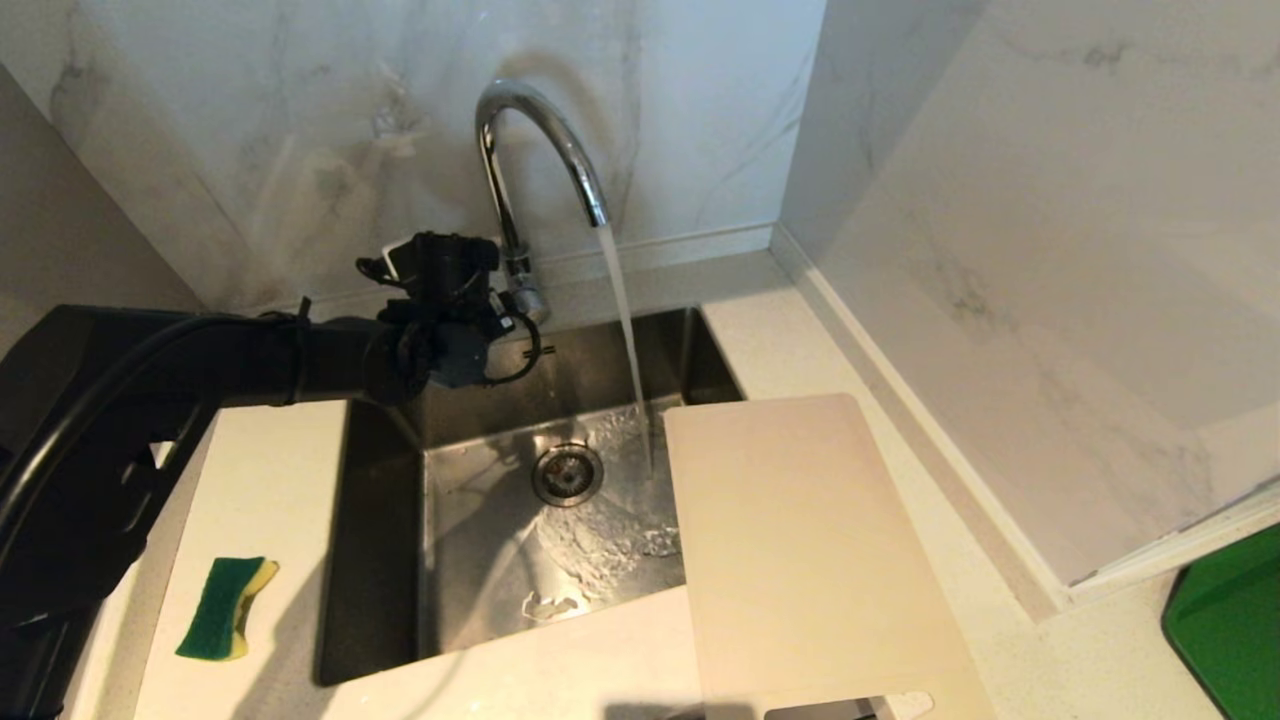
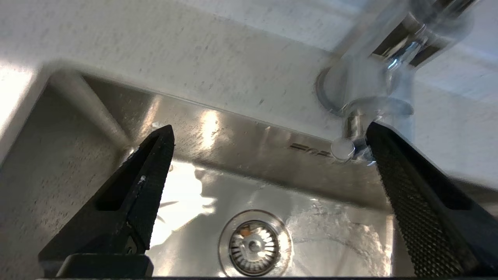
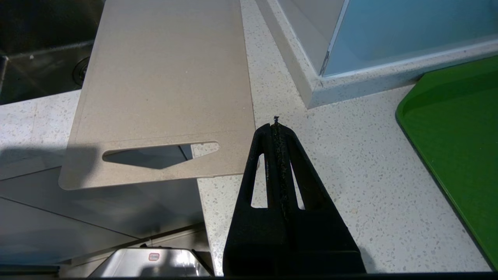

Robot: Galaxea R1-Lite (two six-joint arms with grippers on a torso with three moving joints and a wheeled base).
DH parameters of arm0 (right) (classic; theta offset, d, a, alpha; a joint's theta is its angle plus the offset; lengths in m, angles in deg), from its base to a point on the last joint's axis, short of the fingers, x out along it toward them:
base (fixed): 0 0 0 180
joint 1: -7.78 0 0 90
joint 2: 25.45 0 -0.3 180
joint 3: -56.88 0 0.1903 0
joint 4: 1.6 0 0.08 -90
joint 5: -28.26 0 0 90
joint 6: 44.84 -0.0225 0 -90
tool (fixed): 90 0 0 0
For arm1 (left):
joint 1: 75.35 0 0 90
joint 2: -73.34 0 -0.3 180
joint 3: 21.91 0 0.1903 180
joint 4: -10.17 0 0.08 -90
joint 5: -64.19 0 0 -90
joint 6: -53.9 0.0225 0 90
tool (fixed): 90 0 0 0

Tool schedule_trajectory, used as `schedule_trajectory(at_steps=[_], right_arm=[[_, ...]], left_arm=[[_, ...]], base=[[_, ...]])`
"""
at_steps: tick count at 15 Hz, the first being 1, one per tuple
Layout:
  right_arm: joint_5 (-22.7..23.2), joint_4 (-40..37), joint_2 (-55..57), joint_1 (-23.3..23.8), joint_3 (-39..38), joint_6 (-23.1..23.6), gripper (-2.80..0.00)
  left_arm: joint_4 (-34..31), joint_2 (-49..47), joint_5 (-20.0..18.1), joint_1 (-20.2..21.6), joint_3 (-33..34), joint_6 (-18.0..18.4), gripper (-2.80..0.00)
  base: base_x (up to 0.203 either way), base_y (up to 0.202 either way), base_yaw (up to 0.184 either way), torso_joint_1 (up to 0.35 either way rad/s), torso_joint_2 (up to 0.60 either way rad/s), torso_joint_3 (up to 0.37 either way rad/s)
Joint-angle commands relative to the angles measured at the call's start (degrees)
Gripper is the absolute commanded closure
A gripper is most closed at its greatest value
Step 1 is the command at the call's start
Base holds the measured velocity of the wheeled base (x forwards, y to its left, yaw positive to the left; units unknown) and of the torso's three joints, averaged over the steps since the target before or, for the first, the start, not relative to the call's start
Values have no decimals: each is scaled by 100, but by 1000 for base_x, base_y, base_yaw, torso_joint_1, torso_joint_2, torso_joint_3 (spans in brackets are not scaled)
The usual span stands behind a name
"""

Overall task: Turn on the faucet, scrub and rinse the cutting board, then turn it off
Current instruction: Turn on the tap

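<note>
water runs from the tall chrome gooseneck faucet (image 1: 530, 160), so turning on looks done. the left tool (image 2: 268, 155) gapes wide, empty, beside the lever. the pale rectangular plastic cutting board (image 1: 800, 550) lies at the sink's right edge on the table. next, probably fetching the green-yellow sponge (image 1: 225, 607). the right tool (image 3: 277, 128) is closed, empty.

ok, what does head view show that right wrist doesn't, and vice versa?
Head only: faucet running into the sink, a green-yellow sponge, and the left gripper by the faucet's base.
Right wrist only: the right gripper, shut, above the counter.
Both: cutting board, sink and green tray.
</note>
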Motion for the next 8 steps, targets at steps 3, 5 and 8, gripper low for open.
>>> schedule_trajectory(at_steps=[3,5,8], right_arm=[[0,4,0,-1,0,1,0],[0,4,0,-1,0,1,0],[0,4,0,-1,0,1,0]], left_arm=[[96,682,-408,10,-22,124,-280],[259,1047,-498,7,-23,725,-280],[235,1716,-505,10,-9,1189,-280]], base=[[0,0,0,0,0,0],[0,0,0,0,0,0],[0,0,0,0,0,0]])
